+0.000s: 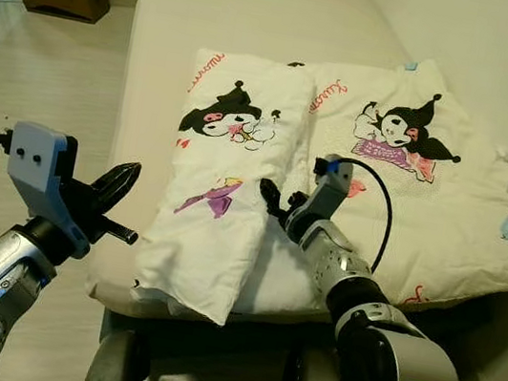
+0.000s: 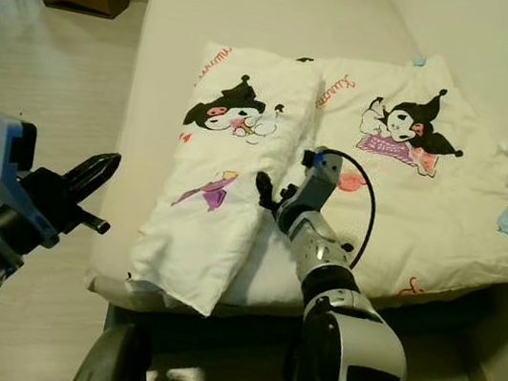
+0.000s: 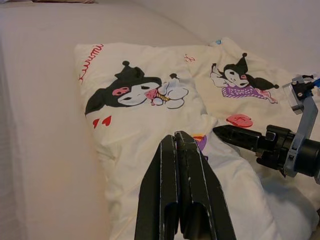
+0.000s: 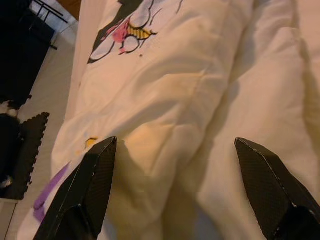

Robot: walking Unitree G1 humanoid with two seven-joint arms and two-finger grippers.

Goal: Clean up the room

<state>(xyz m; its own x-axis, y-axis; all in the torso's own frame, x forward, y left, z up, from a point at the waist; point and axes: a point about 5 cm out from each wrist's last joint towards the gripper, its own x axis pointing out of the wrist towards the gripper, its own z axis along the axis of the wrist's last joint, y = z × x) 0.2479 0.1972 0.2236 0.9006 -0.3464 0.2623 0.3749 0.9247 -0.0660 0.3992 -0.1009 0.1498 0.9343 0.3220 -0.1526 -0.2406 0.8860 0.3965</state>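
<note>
Here, in the left eye view, a folded blanket printed with cartoon figures lies on the bed, one half doubled over the other and its near end sagging past the bed's edge; the tidying looks partway done, with straightening left. The right pincer reaches low against the fold, while the left pincer hovers off the bed's side. In the left wrist view its fingers are pressed together, empty. In the right wrist view the right fingers stand wide apart over the creased cloth, gripping nothing
</note>
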